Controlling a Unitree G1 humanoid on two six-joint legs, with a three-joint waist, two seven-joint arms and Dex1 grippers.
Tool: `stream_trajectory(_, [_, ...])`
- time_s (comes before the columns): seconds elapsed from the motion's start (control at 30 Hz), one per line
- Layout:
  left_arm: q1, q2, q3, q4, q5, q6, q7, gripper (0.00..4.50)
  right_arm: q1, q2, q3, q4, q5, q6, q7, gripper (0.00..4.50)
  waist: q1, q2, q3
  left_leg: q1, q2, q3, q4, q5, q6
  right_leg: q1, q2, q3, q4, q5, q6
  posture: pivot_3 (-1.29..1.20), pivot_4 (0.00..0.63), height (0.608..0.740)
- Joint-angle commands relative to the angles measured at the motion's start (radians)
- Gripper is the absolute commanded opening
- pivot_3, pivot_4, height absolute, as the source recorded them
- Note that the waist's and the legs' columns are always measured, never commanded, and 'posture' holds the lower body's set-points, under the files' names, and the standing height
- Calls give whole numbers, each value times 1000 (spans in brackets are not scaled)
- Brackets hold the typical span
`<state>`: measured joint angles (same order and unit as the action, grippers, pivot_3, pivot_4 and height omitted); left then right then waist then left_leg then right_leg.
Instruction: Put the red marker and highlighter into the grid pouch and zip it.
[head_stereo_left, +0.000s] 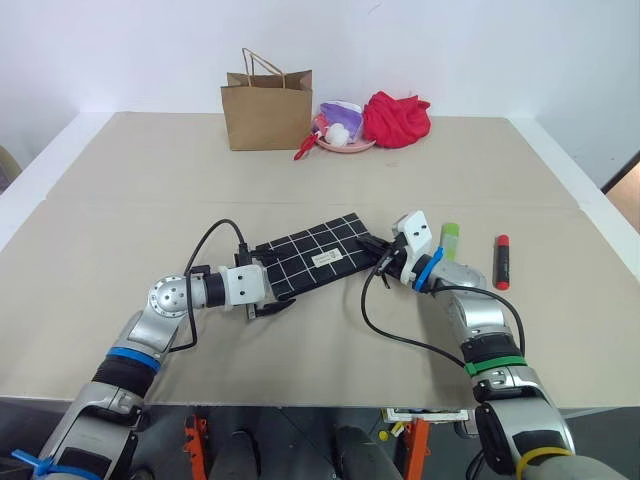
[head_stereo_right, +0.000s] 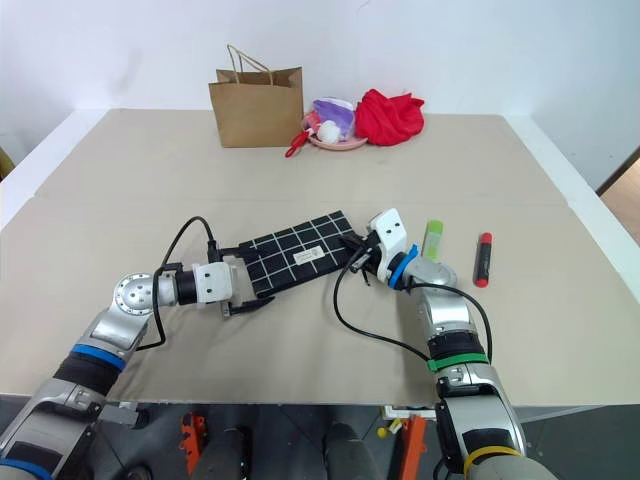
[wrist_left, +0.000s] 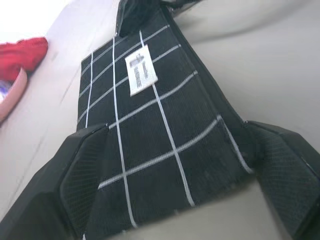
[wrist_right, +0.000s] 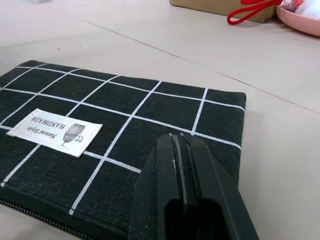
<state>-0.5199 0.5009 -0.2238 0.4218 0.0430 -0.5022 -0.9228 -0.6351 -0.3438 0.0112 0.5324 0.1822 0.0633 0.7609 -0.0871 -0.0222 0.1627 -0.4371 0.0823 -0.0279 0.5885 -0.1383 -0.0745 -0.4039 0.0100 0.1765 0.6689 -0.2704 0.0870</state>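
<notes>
Probably a lab — bare white walls (head_stereo_left: 480, 50), paper-covered test table (head_stereo_left: 120, 220).

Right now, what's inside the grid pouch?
Nothing can be seen inside: the grid pouch lies flat and its fabric hides the interior. The red marker and highlighter lie outside on the table, to its right.

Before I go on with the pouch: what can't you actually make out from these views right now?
- Grid pouch zipper, open or closed: too small in the head views; the left wrist view shows only fabric between the open left gripper.
- Whether the shut right gripper pinches anything: its own fingers hide the tips.
- Brown paper bag contents: hidden by its walls.
</notes>
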Motion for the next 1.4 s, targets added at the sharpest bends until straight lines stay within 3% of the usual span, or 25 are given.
stream_trajectory(0.03, [-18, -6, -32, 76, 29, -23, -14, 3911, -6, 1, -8, -50, 7, -16, 4, 0, 0, 1, -1, 0, 0, 0, 0, 0, 0, 0, 0, 0, 0, 0, 0, 0, 150, 740])
stream_trajectory(0.13, [-41, -10, -44, 119, 38, -50, -21, 2766, -1, -2, -7, -50, 4, -11, 5, 0, 0, 1, -1, 0, 0, 0, 0, 1, 2, 0, 0, 0, 0, 1, 1, 0, 150, 740])
stream_trajectory(0.27, [-58, -16, -44, 140, 24, -52, -25, 710, 9, -3, -5, -46, 0, -16, 5, 0, 0, 2, -1, 0, 0, 0, 0, 3, 3, 0, 0, 0, 0, 2, 2, 0, 150, 740])
stream_trajectory(0.33, [-59, -10, -49, 149, 20, -42, -46, 51, 19, -3, -6, -35, -4, -18, -1, 0, -1, 2, -2, 0, 0, 0, 0, 3, 3, 0, 0, 0, 0, 3, 2, 0, 150, 740])
stream_trajectory(0.57, [-53, -3, -30, 133, -28, -7, -94, 51, 35, -4, -7, -45, -3, -19, -3, 0, -2, 3, -2, 1, 0, 0, -2, 3, 3, 0, 0, 0, 0, 1, 1, 0, 150, 740])
stream_trajectory(0.77, [-51, -12, 23, 16, -180, 178, -174, 51, 34, -12, -40, -123, 42, 5, -2, 0, -6, 4, -2, -1, 0, -1, -2, 3, 3, -1, 0, 0, 0, 1, 1, 0, 150, 740])
stream_trajectory(0.93, [-49, 12, 93, -160, -345, 446, -216, 0, 176, -73, -126, -419, 176, 104, 41, 1646, 2, 4, -1, -2, 0, -3, -3, 3, 3, -2, 0, -3, 1, 0, 1, 0, 150, 740])
stream_trajectory(1.13, [-27, 41, 122, -251, -380, 557, -225, 0, 375, -119, -173, -593, 239, 134, 48, 4313, 4, 5, -1, -2, 0, -7, -3, 2, 2, -1, 0, -8, 3, -4, -2, 0, 150, 740])
stream_trajectory(1.4, [8, 46, 122, -312, -378, 593, -232, 0, 411, -65, -196, -575, 284, 134, -1, 4313, 2, 5, 0, 0, 0, -7, 0, 3, 2, -1, 0, -8, 8, -5, -5, 0, 150, 740])
